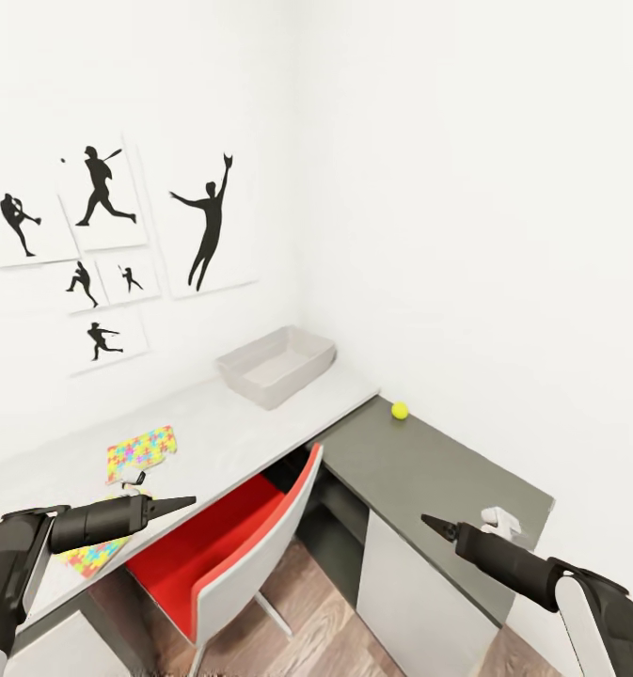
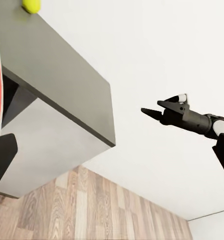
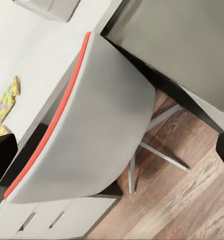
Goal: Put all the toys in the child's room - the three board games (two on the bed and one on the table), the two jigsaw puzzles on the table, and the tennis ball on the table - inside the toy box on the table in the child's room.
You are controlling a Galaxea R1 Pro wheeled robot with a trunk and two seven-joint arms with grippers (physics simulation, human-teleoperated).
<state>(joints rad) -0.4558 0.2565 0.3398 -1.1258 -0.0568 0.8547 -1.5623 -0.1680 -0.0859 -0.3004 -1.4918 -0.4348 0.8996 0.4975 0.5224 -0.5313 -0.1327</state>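
White-walled corner room, wood-plank floor, black sports-silhouette pictures on the wall. Light-grey bench runs into the corner, joined to a lower dark grey shelf unit; red-and-grey chair tucked under. Toy box sits at the bench's far end, nothing visible inside. Tennis ball rests on the shelf unit, well ahead of the right gripper, fingers apart. One jigsaw puzzle lies just beyond the left gripper, also open; a second lies beneath that arm.
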